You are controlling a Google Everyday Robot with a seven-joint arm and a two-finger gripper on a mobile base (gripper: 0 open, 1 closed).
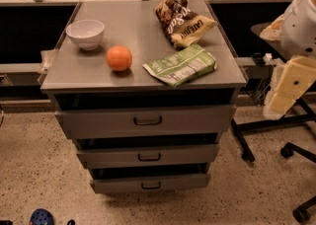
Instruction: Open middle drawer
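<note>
Grey metal middle drawer point(192, 156), second of three, front centre | small black bar handle point(149, 157) | gripper point(285, 91) at right, well apart, state we cannot tell | we centre on handle, pull straight.

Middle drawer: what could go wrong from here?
1. The grey metal middle drawer has a small black bar handle stacked closely between two lookalike ones. The gripper, off to the cabinet's right, might grab the wrong one.
2. The round orange fruit lies loose on the grey cabinet top; a jerky pull could roll it off.
</note>
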